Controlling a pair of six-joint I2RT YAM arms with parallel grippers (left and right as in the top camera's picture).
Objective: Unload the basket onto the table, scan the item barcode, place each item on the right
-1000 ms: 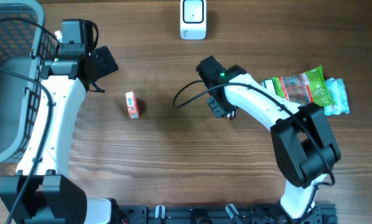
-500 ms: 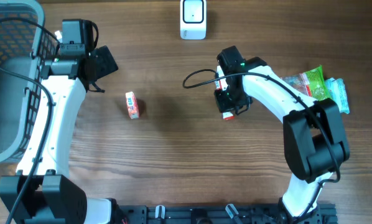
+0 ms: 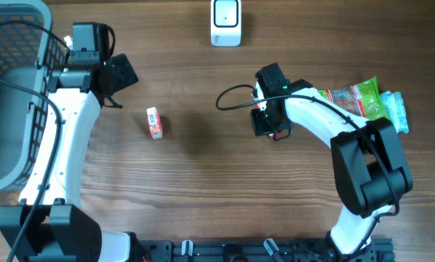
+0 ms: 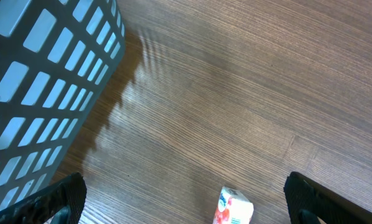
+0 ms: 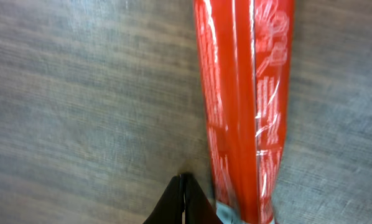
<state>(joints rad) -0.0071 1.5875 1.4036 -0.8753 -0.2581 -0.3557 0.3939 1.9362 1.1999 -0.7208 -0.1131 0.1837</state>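
The white barcode scanner (image 3: 225,22) stands at the far edge of the table. A red packet (image 5: 245,106) lies lengthwise on the wood just right of my right gripper (image 5: 183,182). That gripper's jaws are pressed together with nothing between them. From above, the right gripper (image 3: 270,122) covers most of the red packet (image 3: 279,135). A small red-and-white carton (image 3: 154,122) lies left of centre. It shows between the fingers of my left gripper (image 4: 186,202), which hangs wide open above the carton (image 4: 234,210) without touching it. In the overhead view the left gripper (image 3: 121,76) is at the upper left.
A grey mesh basket (image 3: 10,87) fills the left edge and reappears as the basket (image 4: 43,81) close to the left gripper. Green and blue snack packets (image 3: 363,103) lie at the right. The right arm's black cable (image 3: 228,98) loops over the table's middle.
My right arm turned and came down next to the red packet while its jaws closed. The left arm and the carton stayed still.
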